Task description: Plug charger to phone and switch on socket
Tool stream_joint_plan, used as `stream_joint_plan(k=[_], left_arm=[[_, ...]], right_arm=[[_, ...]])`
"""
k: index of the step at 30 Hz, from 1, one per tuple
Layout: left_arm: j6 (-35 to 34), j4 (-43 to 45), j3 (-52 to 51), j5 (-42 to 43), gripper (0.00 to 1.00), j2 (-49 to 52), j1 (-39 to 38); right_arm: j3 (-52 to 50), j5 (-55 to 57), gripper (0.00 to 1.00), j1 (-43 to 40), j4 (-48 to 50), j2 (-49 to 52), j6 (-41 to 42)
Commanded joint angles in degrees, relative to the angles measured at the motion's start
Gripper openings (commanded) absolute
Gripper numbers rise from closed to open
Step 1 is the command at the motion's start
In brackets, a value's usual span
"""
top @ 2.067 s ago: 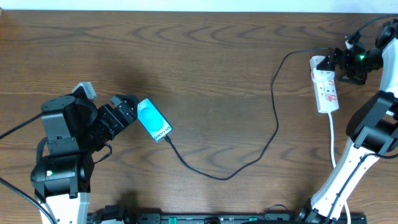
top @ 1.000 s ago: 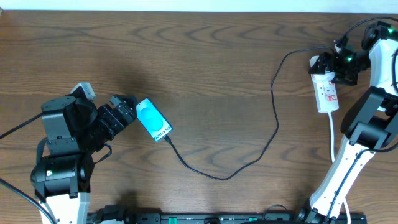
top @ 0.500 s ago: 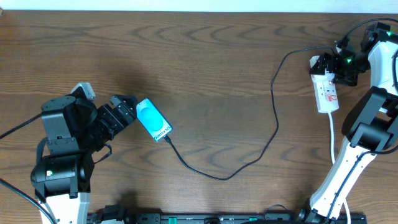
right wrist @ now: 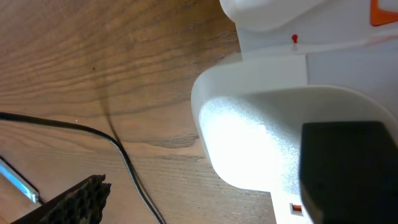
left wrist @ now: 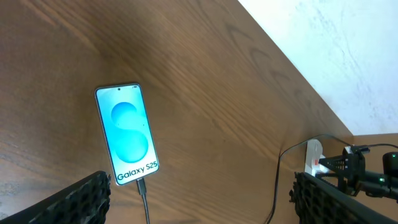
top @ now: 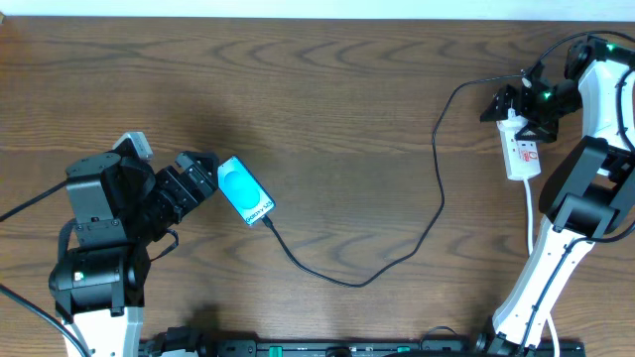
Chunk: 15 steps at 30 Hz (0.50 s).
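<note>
left gripper (top: 204, 176): jaws released, spread wide, nothing between them. in the left wrist view both fingers (left wrist: 81, 199) stood clear of the phone (left wrist: 127, 134). overhead, the phone lay flat just beside the jaws at their 4 o'clock, screen up, at 8 o'clock from the middle of the table (top: 327, 89).

right gripper (top: 508, 102): jaws released, poised over the 12 o'clock end of the socket (top: 523, 149). in the right wrist view one finger (right wrist: 74, 199) stood apart from the white body; contact could not be determined.

the socket lay at 2 o'clock on the table. the charger (top: 437, 198) ran from the socket end in a loop to the phone's 5 o'clock edge, its tip meeting that edge.
</note>
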Motion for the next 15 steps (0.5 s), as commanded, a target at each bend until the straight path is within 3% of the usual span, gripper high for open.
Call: stream_joint_plan(k=[1, 7, 15], left_arm=[[-0.26, -0.37, 0.15, -0.52, 0.94, -0.04, 0.02], [-0.26, -0.39, 0.15, -0.52, 0.94, -0.04, 0.02], [-0.26, -0.39, 0.15, -0.52, 0.94, -0.04, 0.02]], right_arm=[[0.85, -1.99, 0.99, 0.59, 1.49, 2.6, -0.31], [3.15, 4.24, 0.99, 0.07, 1.4, 2.58, 1.84], [10.86, 4.13, 0.99, -1.05, -0.87, 2.58, 2.75]])
